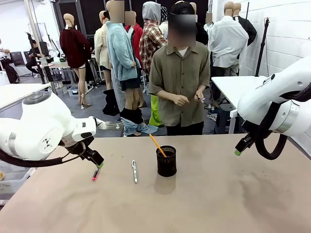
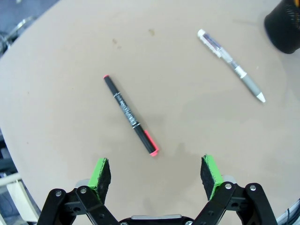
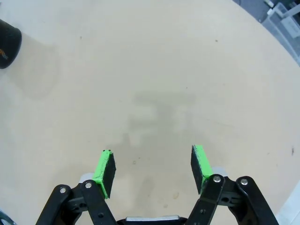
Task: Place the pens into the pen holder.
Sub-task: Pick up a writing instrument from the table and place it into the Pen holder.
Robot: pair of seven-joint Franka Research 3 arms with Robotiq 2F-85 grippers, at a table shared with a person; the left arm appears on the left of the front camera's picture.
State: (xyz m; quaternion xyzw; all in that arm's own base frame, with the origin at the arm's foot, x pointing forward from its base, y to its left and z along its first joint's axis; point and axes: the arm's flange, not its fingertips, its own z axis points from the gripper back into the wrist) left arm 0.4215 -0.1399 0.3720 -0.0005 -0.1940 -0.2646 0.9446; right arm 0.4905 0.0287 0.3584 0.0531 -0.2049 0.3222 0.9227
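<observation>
My left gripper [image 2: 156, 169], jaws wide apart, hovers above the red-and-black pen [image 2: 130, 115]; my right gripper [image 3: 153, 166], likewise parted, hangs over the table [image 3: 187, 70].

Saw a smooth, dull table [image 2: 61, 93]. Found a black wire-mesh pen holder [image 1: 166, 162], a shiny plastic silver-white pen [image 2: 230, 64], a smooth red and black pen [image 2: 130, 115], and a glossy white left arm [image 1: 43, 126].

Three pens by my count: one orange pen [image 1: 156, 144], one red-and-black pen [image 2: 130, 115], one silver-white pen [image 2: 231, 65]. One holder [image 1: 166, 162]. Two grippers, the left gripper [image 2: 155, 172] and the right gripper [image 3: 152, 164]. Several people [image 1: 181, 82], several tables [image 1: 218, 194].
</observation>
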